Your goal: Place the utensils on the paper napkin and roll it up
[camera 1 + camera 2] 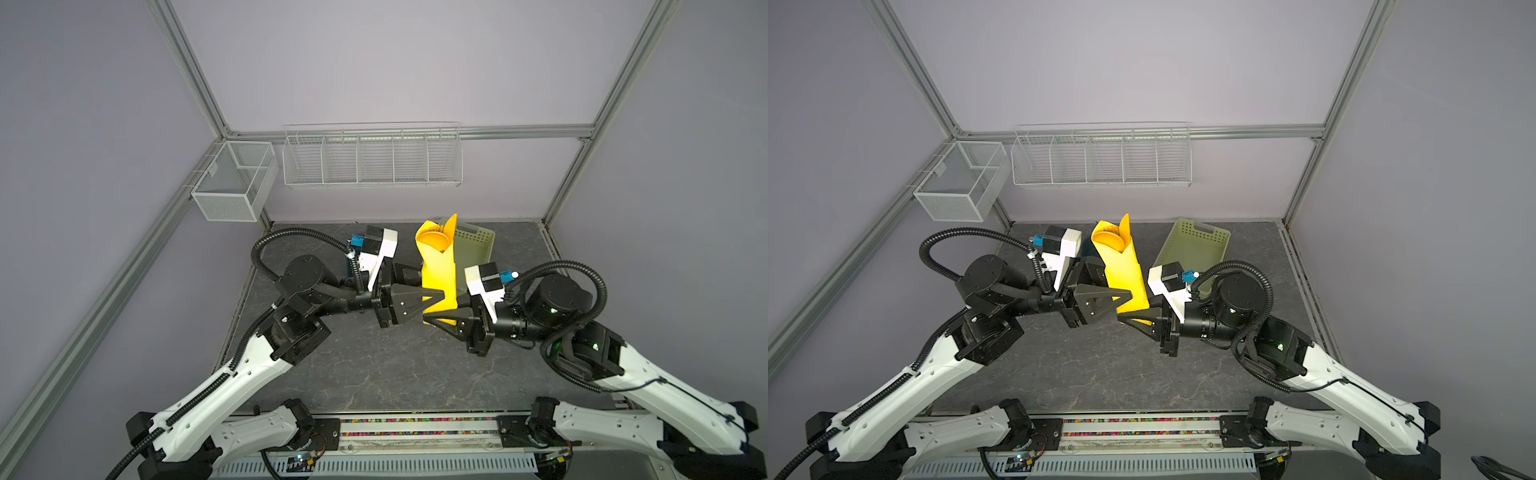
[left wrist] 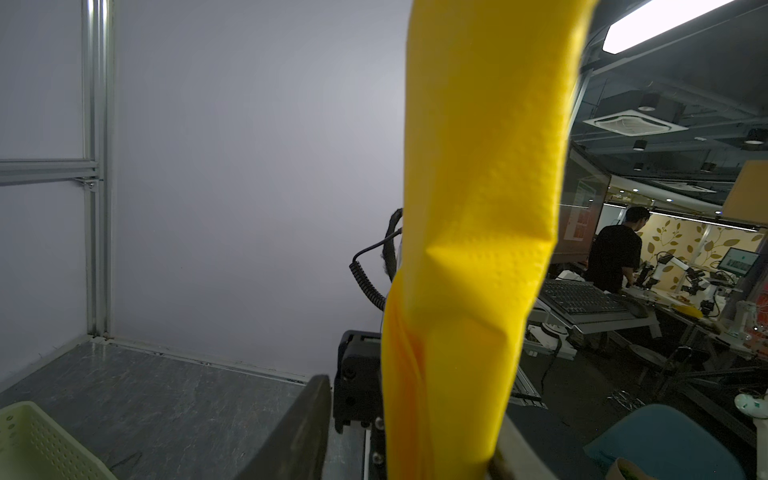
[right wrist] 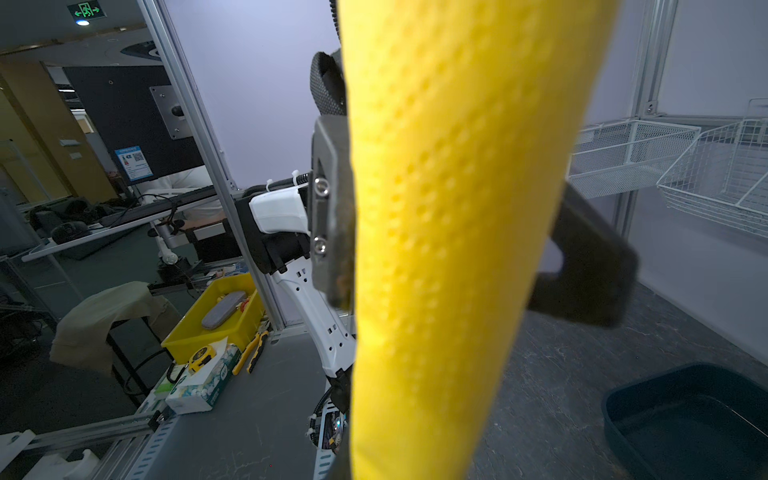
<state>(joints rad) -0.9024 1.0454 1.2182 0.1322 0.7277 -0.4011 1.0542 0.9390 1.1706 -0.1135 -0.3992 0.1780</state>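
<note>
The paper napkin (image 1: 438, 270) (image 1: 1125, 270) is rolled into a yellow tube and stands upright above the table. The orange utensils (image 1: 434, 240) (image 1: 1106, 239) poke out of its top, a round spoon bowl foremost. My right gripper (image 1: 430, 318) (image 1: 1125, 318) is shut on the tube's lower end. My left gripper (image 1: 428, 286) (image 1: 1115, 282) is open around the tube's middle. In the left wrist view one of its fingers (image 2: 299, 428) stands clear of the napkin (image 2: 478, 208). The right wrist view is filled by the napkin (image 3: 457, 228), which hides the right jaws.
A pale green perforated basket (image 1: 476, 245) (image 1: 1192, 245) (image 2: 33, 444) sits behind the tube at the back right. A dark blue tray (image 3: 685, 415) lies on the table. A wire rack (image 1: 372, 156) hangs on the back wall and a mesh basket (image 1: 235, 180) on the left wall.
</note>
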